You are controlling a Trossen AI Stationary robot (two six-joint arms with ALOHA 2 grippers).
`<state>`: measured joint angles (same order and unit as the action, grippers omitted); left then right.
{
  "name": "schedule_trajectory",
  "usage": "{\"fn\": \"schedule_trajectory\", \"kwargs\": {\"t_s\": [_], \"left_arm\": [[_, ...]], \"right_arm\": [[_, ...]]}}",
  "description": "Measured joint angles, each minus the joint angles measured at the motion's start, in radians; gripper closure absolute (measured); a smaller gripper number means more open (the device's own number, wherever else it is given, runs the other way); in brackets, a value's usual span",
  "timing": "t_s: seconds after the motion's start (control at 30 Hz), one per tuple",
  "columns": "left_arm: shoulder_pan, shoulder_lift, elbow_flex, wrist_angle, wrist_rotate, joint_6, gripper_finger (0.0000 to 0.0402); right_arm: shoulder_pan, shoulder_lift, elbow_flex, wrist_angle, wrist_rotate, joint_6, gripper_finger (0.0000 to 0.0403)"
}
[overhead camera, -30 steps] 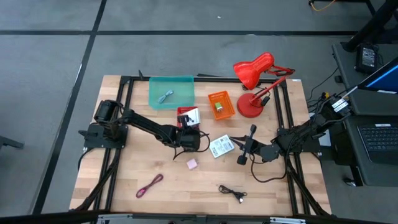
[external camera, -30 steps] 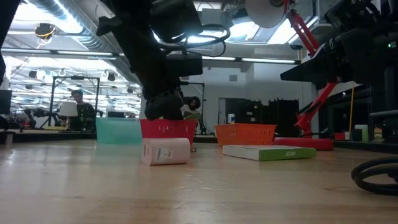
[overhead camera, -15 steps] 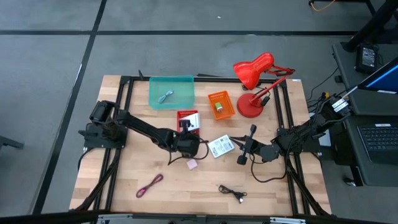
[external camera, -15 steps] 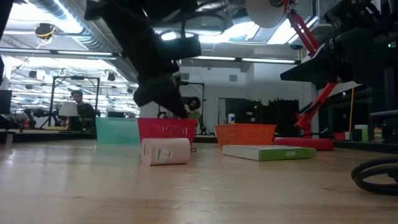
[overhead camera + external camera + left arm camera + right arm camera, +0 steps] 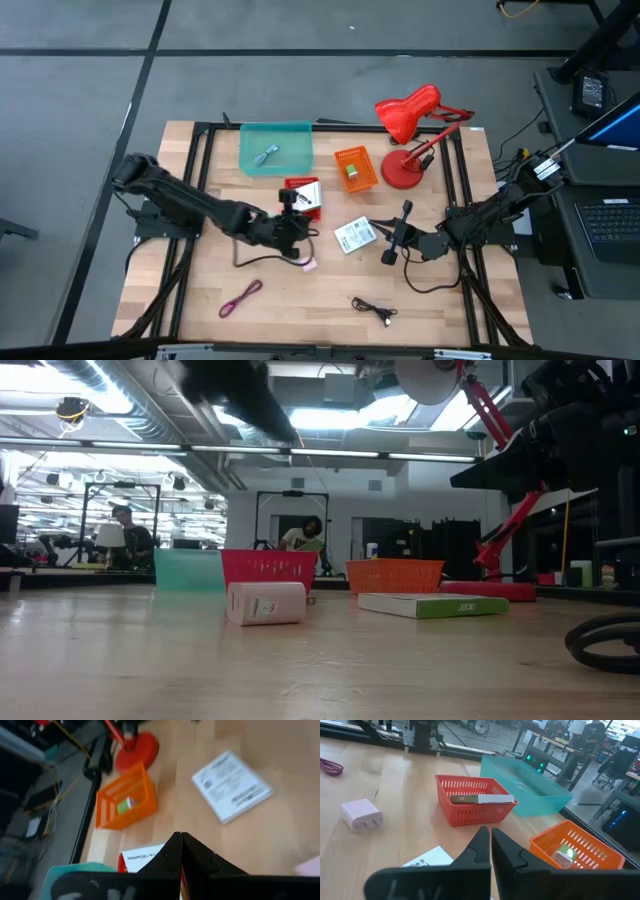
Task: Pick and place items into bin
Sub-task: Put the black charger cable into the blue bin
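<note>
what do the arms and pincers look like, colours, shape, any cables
Both arms are dark, nearly black, built of slim jointed segments. The left arm ends in a left pincer with two black fingers tapering to points. The right pincer has the same wedge-shaped black fingers. A thin black cable loops off the right arm near its wrist. No markings are legible.

Wood table (image 5: 180, 300) w/ black frame stands on grey floor (image 5: 80, 90) crossed by dark lines; a desk w/ laptop (image 5: 610, 220) is at the table's right side. Behind the table is a big workshop room w/ long ceiling lights (image 5: 330, 455), pipes overhead, white wall (image 5: 350, 510) and dark cabinets (image 5: 420, 540). Two people (image 5: 125, 530) sit at far desks.
</note>
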<state>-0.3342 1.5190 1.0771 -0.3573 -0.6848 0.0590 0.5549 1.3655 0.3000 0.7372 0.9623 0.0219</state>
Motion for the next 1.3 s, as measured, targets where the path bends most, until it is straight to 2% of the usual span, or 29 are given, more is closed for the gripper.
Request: {"fn": "schedule_trajectory", "kwargs": {"t_s": [0.17, 0.3, 0.5, 0.87, 0.97, 1.3], "left_arm": [[-0.047, -0.168, -0.176, 0.214, 0.029, -0.007, 0.0400], [-0.079, -0.277, -0.345, 0.418, 0.123, 0.007, 0.0400], [-0.130, -0.409, -0.527, 0.562, 0.248, 0.058, 0.0400], [-0.207, -0.605, -0.728, 0.580, 0.261, -0.029, 0.0400], [-0.222, -0.644, -0.767, 0.586, 0.260, -0.048, 0.0400], [-0.235, -0.821, -0.879, 0.584, 0.264, -0.030, 0.0400]], "right_arm": [[0.000, 0.000, 0.000, 0.008, -0.049, 0.001, 0.0403], [0.000, 0.000, 0.000, 0.017, -0.053, 0.003, 0.0403], [0.000, 0.000, 0.001, 0.034, -0.152, 0.000, 0.0403], [0.000, 0.000, 0.001, 0.049, -0.178, 0.002, 0.0402], [0.000, 0.000, 0.001, 0.061, -0.178, 0.052, 0.0402], [0.000, 0.000, 0.007, 0.091, -0.178, 0.080, 0.0402]]}}
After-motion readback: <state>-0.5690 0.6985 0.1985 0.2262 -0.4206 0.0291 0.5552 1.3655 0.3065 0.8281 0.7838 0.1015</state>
